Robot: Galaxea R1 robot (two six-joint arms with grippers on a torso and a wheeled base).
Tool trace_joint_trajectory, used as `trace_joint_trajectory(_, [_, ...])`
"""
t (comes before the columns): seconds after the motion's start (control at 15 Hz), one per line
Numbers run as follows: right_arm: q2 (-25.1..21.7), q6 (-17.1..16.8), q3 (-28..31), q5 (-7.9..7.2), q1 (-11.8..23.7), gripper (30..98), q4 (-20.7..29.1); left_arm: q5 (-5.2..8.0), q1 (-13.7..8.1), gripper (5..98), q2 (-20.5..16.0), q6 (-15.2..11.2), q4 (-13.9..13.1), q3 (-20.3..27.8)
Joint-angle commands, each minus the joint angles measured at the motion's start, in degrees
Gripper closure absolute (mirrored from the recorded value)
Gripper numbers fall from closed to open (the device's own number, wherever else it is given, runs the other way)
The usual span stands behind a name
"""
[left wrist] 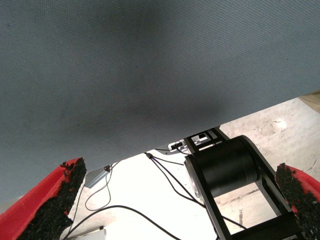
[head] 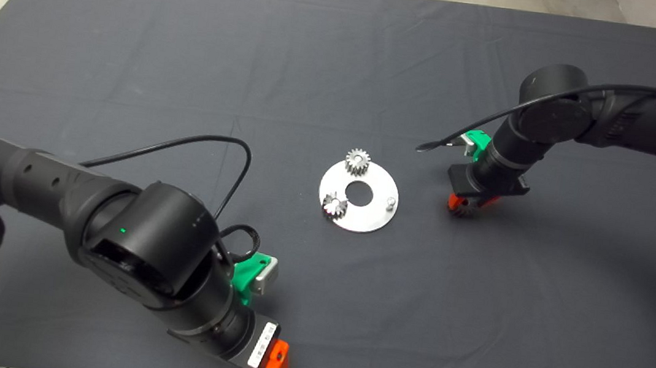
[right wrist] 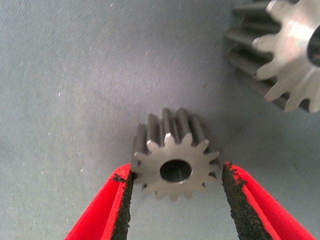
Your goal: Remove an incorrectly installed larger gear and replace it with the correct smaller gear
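Smaller gear (right wrist: 175, 162) flat on mat, bore up, betw. right end effector (right wrist: 175, 210) pads.

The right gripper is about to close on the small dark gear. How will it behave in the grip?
The smaller gear looks like solid metal, so likely rigid and heavy for its size. The right gripper has its pads on either side of the toothed rim; contact lands on tooth tips, so it may twist slightly. It lies flat on the mat, so rolling seems unlikely until lifted.

Your mat (head: 196, 39) is matt woven cloth. Both gears (right wrist: 175, 155) look like dull machined metal. The pads (right wrist: 239, 200) are rough black grit.
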Motion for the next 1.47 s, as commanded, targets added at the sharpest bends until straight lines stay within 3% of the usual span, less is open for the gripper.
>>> trace_joint_trajectory(0.0, [-0.11, 0.3, 1.91, -5.18, 1.58, 81.1, 1.72, 0.31, -0.96, 5.9, -0.26, -0.27, 0.05, 0.76])
trace_joint_trajectory(1.4, [-0.45, -0.84, 1.12, -5.27, 1.59, 82.6, 0.14, 0.23, -0.96, 5.9, -0.08, -0.27, 0.07, 0.32])
